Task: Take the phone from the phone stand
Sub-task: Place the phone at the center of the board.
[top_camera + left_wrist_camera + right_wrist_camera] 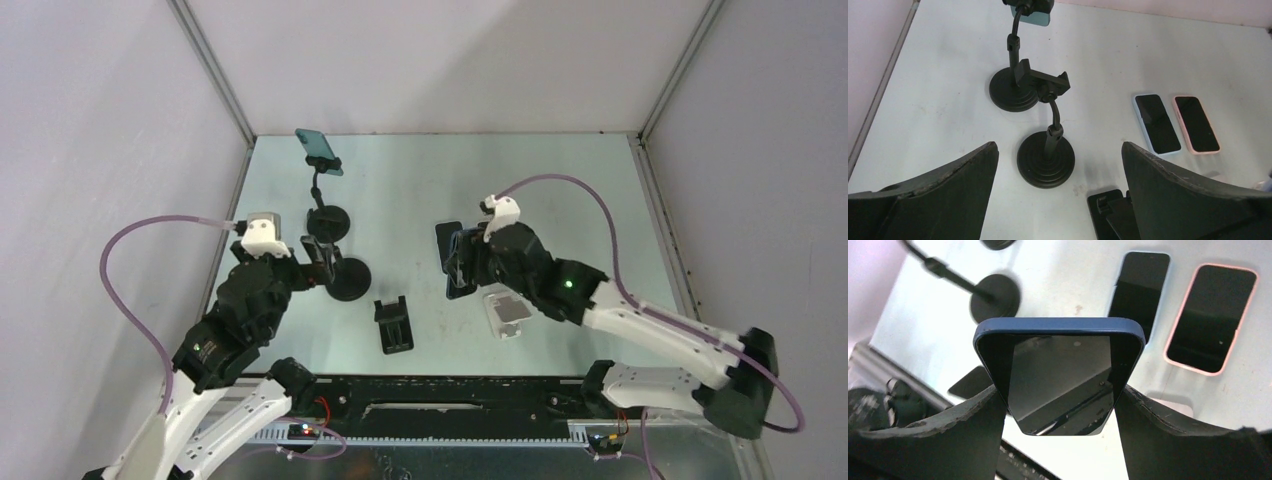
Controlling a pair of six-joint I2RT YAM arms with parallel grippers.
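The right gripper (1060,390) is clamped on a dark blue phone (1060,360), one finger on each long edge, and holds it screen-up clear of the bench (948,75). The left gripper (1059,146) hangs with its fingers spread wide, gripping nothing, just over the near gooseneck stand (1046,159).

That stand's clamp (1043,82) is empty. Behind it, the far gooseneck stand (1010,90) carries a teal phone (320,150) in its clamp at the top of the neck.

The dark blue phone sits between the right gripper's fingers, well apart from both gooseneck stands, which are to its left in the top view. Below it, two more phones lie flat side by side: one in a light blue case (1156,123) and one in a pink case (1196,123).

That makes four phones in all. There are two gooseneck stands on round bases, one black folding stand (393,325) near the front edge, and one small white stand (507,315) beside the right arm.
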